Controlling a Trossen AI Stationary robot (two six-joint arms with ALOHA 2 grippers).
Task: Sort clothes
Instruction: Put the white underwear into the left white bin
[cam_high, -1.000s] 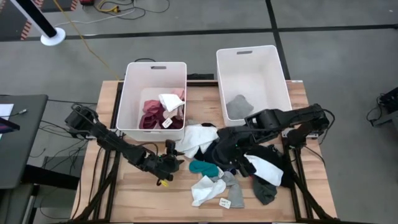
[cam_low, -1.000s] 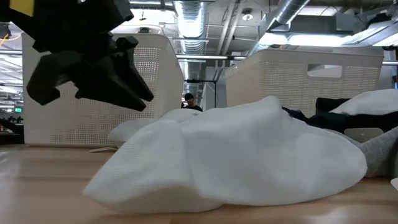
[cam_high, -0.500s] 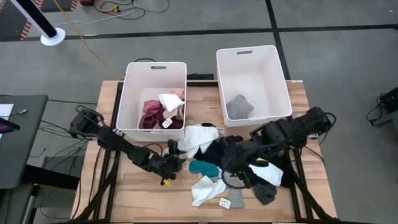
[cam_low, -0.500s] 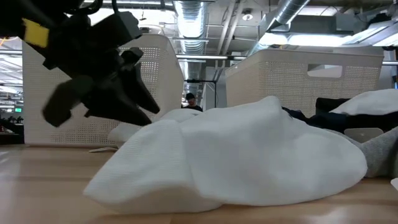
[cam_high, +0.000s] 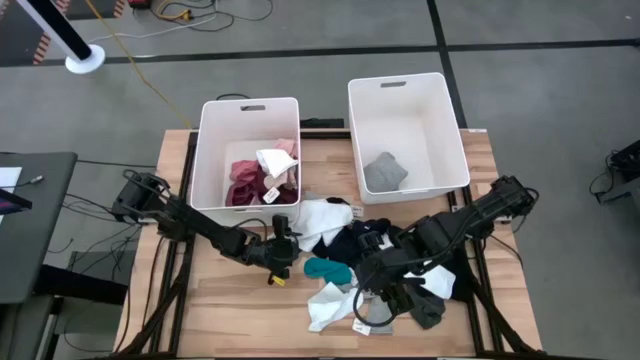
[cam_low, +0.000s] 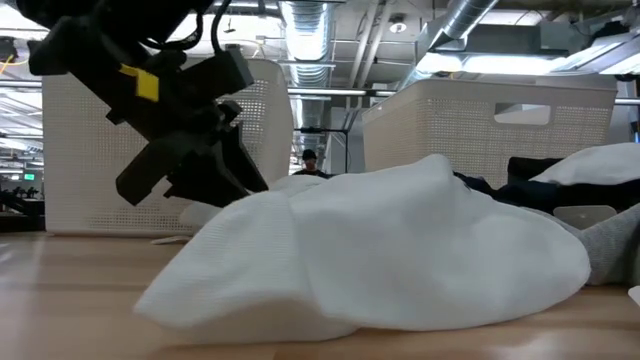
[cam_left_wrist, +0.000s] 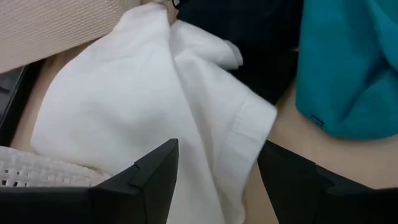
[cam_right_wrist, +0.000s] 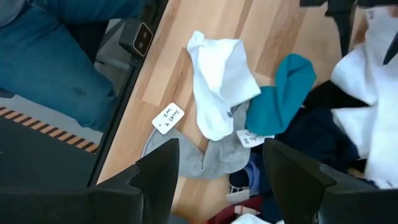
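While arms work: pile frame-centre
Left gripper (cam_high: 288, 243): fingers apart, over white shirt (cam_high: 322, 220)
Right gripper (cam_high: 372, 300): fingers apart, over grey sock (cam_high: 378, 316)

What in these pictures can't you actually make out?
- Writing on the paper tag: too small, high view.
- Clothes under the pile: covered by the right arm, high view.
- Table beyond the white garment: blocked by it, low view.
- Left claw tips: too small, high view.
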